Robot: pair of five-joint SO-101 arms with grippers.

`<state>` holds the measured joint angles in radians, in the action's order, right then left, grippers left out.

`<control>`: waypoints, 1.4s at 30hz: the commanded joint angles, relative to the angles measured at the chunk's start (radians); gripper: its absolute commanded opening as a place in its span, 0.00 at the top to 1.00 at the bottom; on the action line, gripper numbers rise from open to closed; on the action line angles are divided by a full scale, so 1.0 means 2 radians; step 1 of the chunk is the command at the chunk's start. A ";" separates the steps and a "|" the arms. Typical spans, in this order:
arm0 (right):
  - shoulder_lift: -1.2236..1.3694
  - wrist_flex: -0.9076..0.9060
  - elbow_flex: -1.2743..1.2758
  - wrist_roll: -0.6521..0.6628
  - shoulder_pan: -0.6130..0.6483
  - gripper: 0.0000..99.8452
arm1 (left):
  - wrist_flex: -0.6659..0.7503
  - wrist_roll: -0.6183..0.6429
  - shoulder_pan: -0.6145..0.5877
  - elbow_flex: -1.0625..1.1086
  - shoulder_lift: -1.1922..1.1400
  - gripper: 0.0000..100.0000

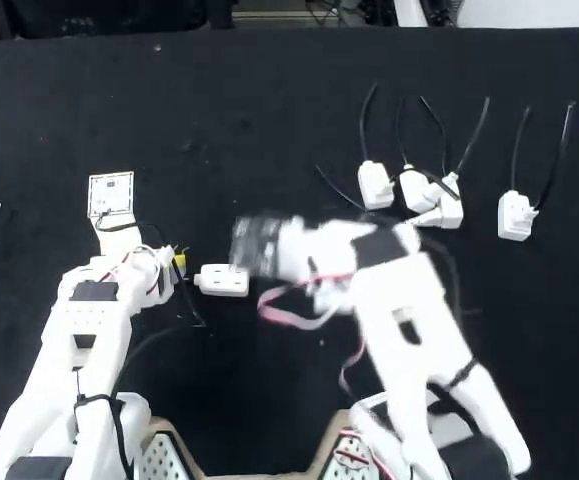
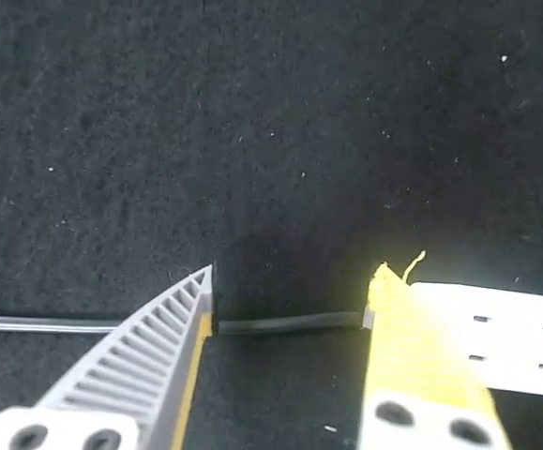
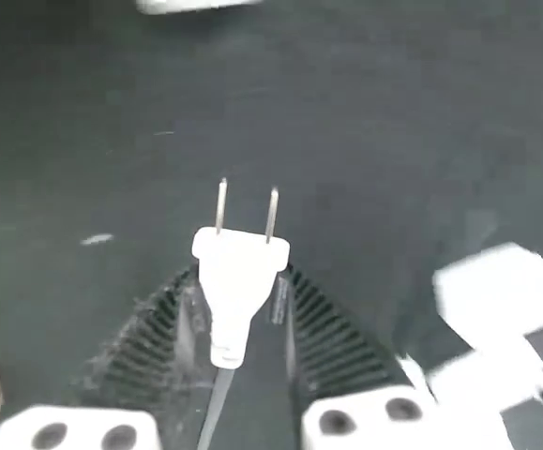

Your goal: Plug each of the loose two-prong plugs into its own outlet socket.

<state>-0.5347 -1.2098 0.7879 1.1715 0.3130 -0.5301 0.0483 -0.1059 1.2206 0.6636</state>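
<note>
Tabletop: black tabletop (image 1: pixel 269 120), matte, with a finely speckled, cloth-like surface.
Outlet block: one white rectangular plastic outlet block (image 1: pixel 222 281) with paired slots in its face. It lies just beside the left gripper (image 1: pixel 175 265).
Loose plugs: several white loose plugs (image 1: pixel 416 190) with thin black cords lie partly bunched together, well apart from the outlet block.
Held plug: one white two-prong plug (image 3: pixel 238 281) with a smooth tapered body and two straight metal prongs.
Right gripper (image 3: pixel 238 309): its black ribbed fingers (image 3: pixel 332 333) are clamped on the two-prong plug's body.
Left fingers: one grey ribbed finger (image 2: pixel 149 366) and one yellow finger (image 2: pixel 421 356), spread apart and grasping nothing. A dark cord (image 2: pixel 290 323) crosses the gap.
</note>
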 commanded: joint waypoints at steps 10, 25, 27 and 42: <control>-0.092 0.104 0.197 -0.138 0.037 0.80 | 0.007 0.005 -0.003 -0.006 0.012 0.74; -0.003 0.172 0.158 -0.164 0.031 0.84 | 0.007 0.005 -0.003 -0.005 0.012 0.74; 0.020 0.173 0.155 -0.163 0.031 0.84 | 0.007 0.005 -0.003 -0.005 0.012 0.74; 0.000 0.112 0.165 -0.133 0.053 0.85 | 0.007 0.005 -0.003 -0.006 0.012 0.74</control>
<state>-0.5056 -0.9828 1.1301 0.8999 0.3989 -0.5301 0.0483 -0.1059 1.2206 0.6636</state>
